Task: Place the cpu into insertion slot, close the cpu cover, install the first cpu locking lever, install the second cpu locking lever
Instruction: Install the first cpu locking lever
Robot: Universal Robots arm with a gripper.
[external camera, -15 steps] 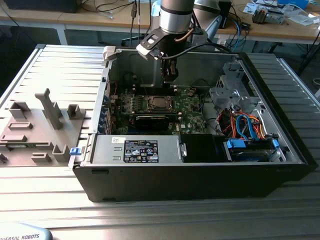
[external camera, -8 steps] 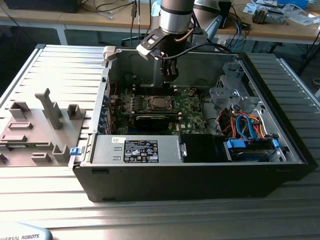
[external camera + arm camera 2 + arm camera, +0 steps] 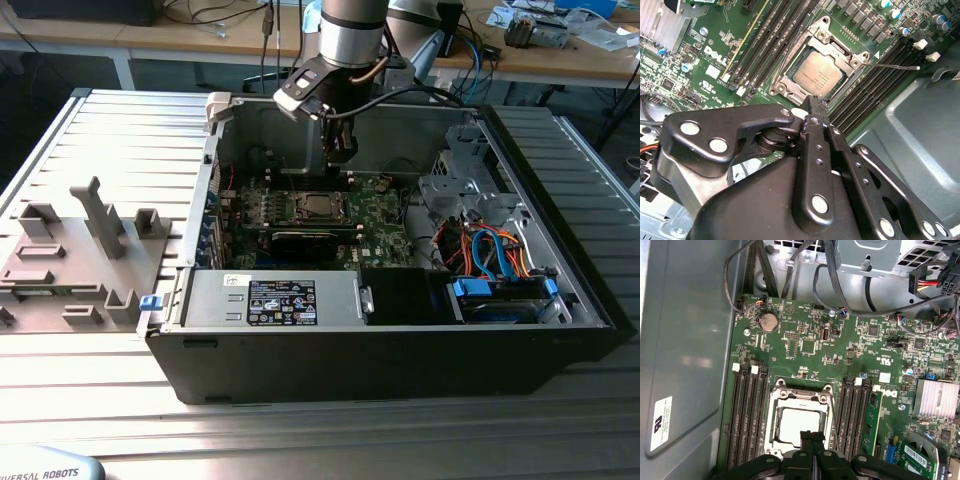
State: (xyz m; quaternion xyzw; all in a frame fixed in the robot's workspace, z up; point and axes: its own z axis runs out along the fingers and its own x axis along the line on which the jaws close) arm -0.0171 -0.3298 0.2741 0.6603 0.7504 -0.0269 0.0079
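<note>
Slatted bench [image 3: 90, 400] carrying the open computer case [image 3: 400, 350]: cpu [image 3: 817, 75] seated in insertion slot [image 3: 779, 90], cpu cover [image 3: 792, 62] down around it, gripper [image 3: 816, 102] pressed together, empty, poised by the slot's rim; judged best to press the loose lever [image 3: 890, 65] squarely, sparing the cpu.

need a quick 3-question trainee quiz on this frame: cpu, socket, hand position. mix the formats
1. True or false: the cpu lies in the insertion slot.
2. Pick one. The hand is:
A. shut, above the insertion slot's edge
B. open, above the drive cage
C. shut on a cable
3. Fill in: in the first wrist view, memory slots run along ___ sides of the insertion slot.

Key: 1 true; 2 A; 3 two
</note>
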